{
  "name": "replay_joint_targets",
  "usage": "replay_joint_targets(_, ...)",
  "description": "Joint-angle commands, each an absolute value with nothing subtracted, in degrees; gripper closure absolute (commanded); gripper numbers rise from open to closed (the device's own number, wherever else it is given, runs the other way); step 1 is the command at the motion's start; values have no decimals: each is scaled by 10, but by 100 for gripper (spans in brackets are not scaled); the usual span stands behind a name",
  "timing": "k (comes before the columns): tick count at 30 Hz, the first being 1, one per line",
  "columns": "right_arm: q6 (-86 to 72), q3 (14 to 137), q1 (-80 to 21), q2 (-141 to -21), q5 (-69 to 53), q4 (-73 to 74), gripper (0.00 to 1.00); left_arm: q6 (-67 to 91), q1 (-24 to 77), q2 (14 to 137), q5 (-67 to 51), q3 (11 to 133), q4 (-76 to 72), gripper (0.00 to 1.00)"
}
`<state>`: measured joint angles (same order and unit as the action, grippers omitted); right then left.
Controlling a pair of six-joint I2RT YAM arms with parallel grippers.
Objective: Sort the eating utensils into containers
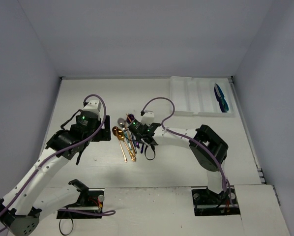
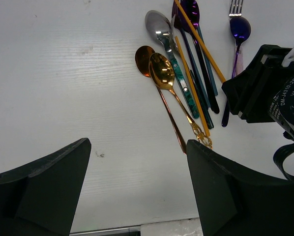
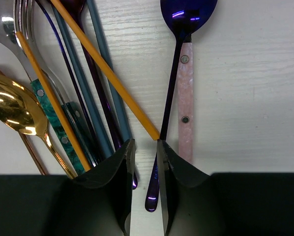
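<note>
The eating utensils (image 1: 127,137) lie in a loose pile at mid-table. In the right wrist view, my right gripper (image 3: 144,142) is low over the pile. Its jaws stand a narrow gap apart around the end of a dark purple spoon's handle (image 3: 167,103). A pink handle (image 3: 185,98) lies beside it and a yellow stick (image 3: 107,73) ends at the jaws. My left gripper (image 2: 137,147) is wide open and empty, left of and nearer than a gold spoon (image 2: 161,69) and a copper spoon (image 2: 144,56). The white tray (image 1: 191,98) sits at the back right, with teal-blue utensils (image 1: 220,97) in its right compartment.
The left wrist view also shows a silver spoon with a green handle (image 2: 159,27) and the right gripper's black body (image 2: 265,83) close to the pile. White walls enclose the table on the left, back and right. A purple cable loops above the right arm (image 1: 159,105).
</note>
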<state>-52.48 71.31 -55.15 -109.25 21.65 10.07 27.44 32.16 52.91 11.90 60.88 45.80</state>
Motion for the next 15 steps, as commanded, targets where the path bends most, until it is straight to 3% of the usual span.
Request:
replay_joint_targets(1, -572, 737, -554, -1095, 243, 97, 79, 266, 317, 521, 122, 610, 456, 24)
replay_joint_targets(15, -597, 731, -543, -1094, 277, 100, 80, 255, 317, 518, 116, 613, 457, 24)
